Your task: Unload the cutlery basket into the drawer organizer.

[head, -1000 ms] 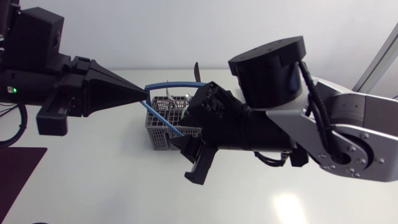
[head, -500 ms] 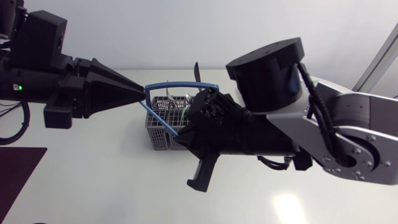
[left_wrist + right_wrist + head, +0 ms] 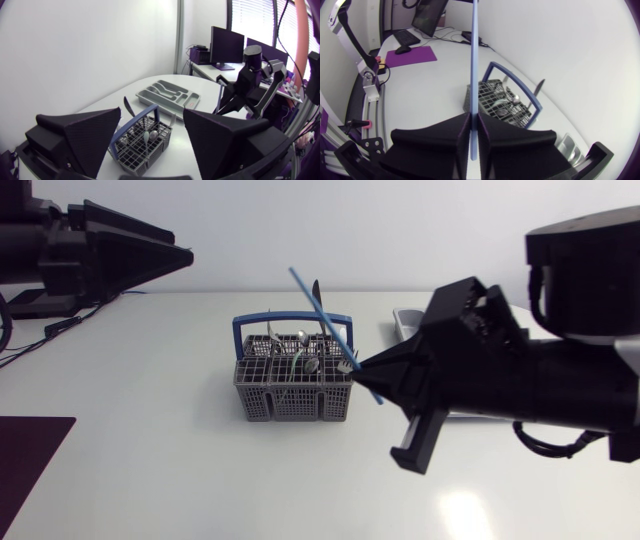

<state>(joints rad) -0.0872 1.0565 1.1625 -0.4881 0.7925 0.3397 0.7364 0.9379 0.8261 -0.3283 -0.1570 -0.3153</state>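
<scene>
Our right arm comes in from the right of the head view. Its right gripper (image 3: 368, 372) sits just right of centre, pinched tight on a thin blue rod (image 3: 322, 312). The rod slants from the upper middle of the frame down to the fingers, and a short end pokes out below them. It is lifted above the right side of the cutlery basket (image 3: 293, 388). In the right wrist view both fingers of the right gripper (image 3: 474, 122) press the blue rod (image 3: 474, 60) from two sides. The rod rises straight ahead of them, and the basket (image 3: 502, 102) lies beyond on the table.

The grey basket with its blue hoop handle stands on the white table (image 3: 150, 460) at the centre of the head view. A spoon (image 3: 305, 346) and a dark utensil (image 3: 315, 290) stand up in it, among other cutlery.

The drawer organizer (image 3: 405, 320) shows only as a pale corner right of the basket, mostly hidden by our right arm. In the left wrist view the organizer (image 3: 167, 95) lies beyond the basket (image 3: 142, 142), a little apart from it.

Our left gripper (image 3: 180, 256) is at the upper left of the head view, well away from the basket. In its own view the left gripper (image 3: 152, 114) has its fingers spread wide with nothing between them, and the basket is ahead and below.
</scene>
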